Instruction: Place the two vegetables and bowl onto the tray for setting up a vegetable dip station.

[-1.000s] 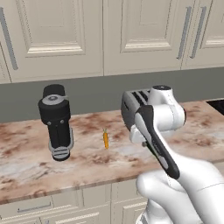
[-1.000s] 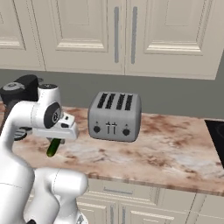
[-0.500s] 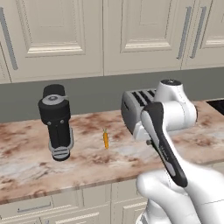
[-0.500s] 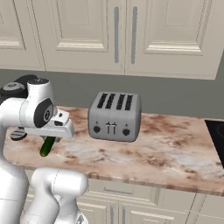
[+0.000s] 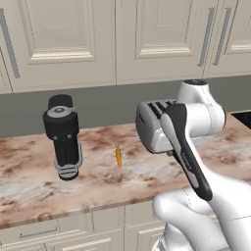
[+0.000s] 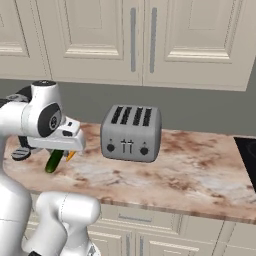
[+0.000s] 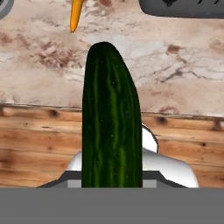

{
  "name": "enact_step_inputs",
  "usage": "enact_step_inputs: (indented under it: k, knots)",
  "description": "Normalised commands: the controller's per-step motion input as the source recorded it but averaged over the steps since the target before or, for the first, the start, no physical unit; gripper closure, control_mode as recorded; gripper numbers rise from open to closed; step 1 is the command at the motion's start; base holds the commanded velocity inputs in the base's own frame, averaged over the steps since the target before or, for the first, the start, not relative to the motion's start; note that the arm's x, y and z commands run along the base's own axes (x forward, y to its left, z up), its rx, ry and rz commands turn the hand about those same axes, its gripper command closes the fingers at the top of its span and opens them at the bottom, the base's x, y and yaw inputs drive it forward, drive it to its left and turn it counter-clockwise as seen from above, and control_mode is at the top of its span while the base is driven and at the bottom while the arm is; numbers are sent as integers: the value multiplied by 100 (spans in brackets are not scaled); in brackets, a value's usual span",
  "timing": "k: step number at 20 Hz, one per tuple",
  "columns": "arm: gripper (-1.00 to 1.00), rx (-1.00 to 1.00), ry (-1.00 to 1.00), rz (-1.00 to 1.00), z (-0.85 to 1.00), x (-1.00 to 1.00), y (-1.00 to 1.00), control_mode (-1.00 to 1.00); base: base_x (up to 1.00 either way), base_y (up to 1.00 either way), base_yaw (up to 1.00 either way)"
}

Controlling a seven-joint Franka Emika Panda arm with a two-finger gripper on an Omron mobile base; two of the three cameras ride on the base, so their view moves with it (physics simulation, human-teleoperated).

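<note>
My gripper (image 6: 59, 150) is shut on the dark-green vegetable (image 6: 53, 161), which hangs tilted over the counter's front left part. In the hand view this vegetable (image 7: 111, 122) stands straight up the middle and the fingertips show on either side of it. The small orange carrot (image 5: 118, 156) lies on the marble counter (image 5: 29, 171) between the black appliance and the toaster. It also shows as a carrot tip (image 6: 70, 156) just behind the held vegetable, and as the carrot (image 7: 75, 13) at the hand view's top left. The bowl and the tray are out of view.
A black cylindrical appliance (image 5: 62, 137) stands left of the carrot. A grey four-slot toaster (image 6: 131, 132) sits mid-counter against the back wall. A dark stovetop edge (image 6: 247, 150) lies far right. Beyond the counter's front edge the hand view shows wooden planks (image 7: 39, 144).
The arm's upper links have swung to the right and the hand has turned. The dark-green vegetable has stayed in the grip and shifted only slightly. The carrot has not moved.
</note>
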Motion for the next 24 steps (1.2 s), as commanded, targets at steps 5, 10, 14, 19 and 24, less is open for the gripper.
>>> enact_step_inputs:
  k: [5,10,14,19,24]
  knots:
    - [100,0,0,0,0,0,0,100,-41,-66,0]
    - [100,0,0,0,0,0,0,100,-60,-100,0]
    - [100,0,0,0,0,0,0,100,-34,-100,0]
    - [100,0,0,0,0,0,0,100,-20,-100,0]
    - [100,0,0,0,0,0,0,100,-2,-100,0]
